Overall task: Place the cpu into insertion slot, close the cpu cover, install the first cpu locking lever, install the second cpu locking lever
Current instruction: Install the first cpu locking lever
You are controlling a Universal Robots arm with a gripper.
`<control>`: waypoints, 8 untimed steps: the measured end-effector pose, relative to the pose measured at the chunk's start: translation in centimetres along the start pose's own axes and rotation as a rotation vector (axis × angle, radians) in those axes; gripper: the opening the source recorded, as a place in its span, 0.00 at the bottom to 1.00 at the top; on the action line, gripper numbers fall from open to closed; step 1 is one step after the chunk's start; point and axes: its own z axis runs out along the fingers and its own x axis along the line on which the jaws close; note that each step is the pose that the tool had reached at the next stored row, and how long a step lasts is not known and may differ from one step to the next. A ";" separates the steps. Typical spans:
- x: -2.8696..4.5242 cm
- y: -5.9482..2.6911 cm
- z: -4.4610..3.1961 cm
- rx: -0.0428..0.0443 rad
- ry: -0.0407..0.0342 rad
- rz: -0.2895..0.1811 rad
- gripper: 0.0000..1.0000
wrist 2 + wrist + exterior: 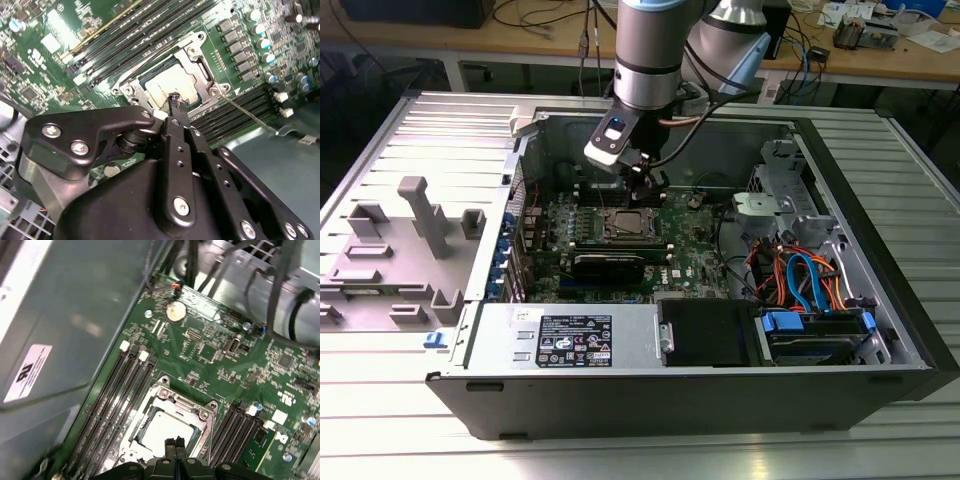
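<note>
Cpu (167, 85) sits in insertion slot (121, 90), cpu cover (200, 82) down, pinched claw (176, 100) above.

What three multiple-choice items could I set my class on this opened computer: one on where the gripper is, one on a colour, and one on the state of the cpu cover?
1. Where is the gripper?
A. Right above the cpu cover
B. Over the power supply
C. Outside the case

2. What colour is the motherboard?
A. Red
B. Green
C. White

3. How does the cpu cover lie?
A. Standing upright on its hinge
B. Flat, with the CPU showing through its window
C. Taken off and set on the bench

Answers:
1 A: in both wrist views the gripper hangs just over the cover's window.
2 B: the board around the socket is green in every view.
3 B: the metal frame sits level around the pale chip.
</note>
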 end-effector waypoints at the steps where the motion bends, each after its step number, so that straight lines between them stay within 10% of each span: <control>1: 0.00 0.00 0.00 -0.0001 -0.0008 -0.022 0.11; 8: 0.00 0.00 0.00 -0.0011 -0.0050 -0.138 0.11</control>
